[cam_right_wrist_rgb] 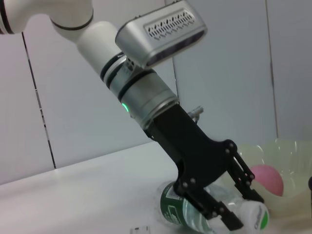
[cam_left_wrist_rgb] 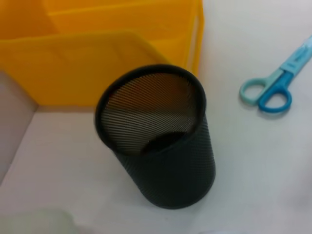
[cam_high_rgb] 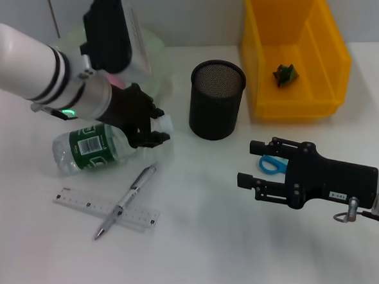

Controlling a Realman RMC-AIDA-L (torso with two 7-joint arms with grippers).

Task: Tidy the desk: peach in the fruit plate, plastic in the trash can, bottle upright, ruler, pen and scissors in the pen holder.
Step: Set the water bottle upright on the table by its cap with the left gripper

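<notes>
The clear bottle [cam_high_rgb: 89,150] with a green label lies on its side, also seen as bottle [cam_right_wrist_rgb: 187,214]. My left gripper [cam_high_rgb: 157,126] is open, its fingers straddling the bottle's neck just behind the white cap [cam_high_rgb: 167,122]. The ruler [cam_high_rgb: 83,203] lies near the front with the pen [cam_high_rgb: 129,199] across it. Blue scissors [cam_high_rgb: 273,164] are partly hidden behind my open right gripper [cam_high_rgb: 249,164]. The black mesh pen holder [cam_high_rgb: 216,100] stands mid-table. A pink peach [cam_right_wrist_rgb: 267,178] sits in the pale fruit plate [cam_right_wrist_rgb: 287,151]. Green plastic [cam_high_rgb: 285,74] lies in the yellow trash can [cam_high_rgb: 295,100].
The left wrist view shows the pen holder [cam_left_wrist_rgb: 156,141] in front of the yellow trash can [cam_left_wrist_rgb: 97,63], with the scissors [cam_left_wrist_rgb: 270,90] on the white table beside it. A white wall runs behind the table.
</notes>
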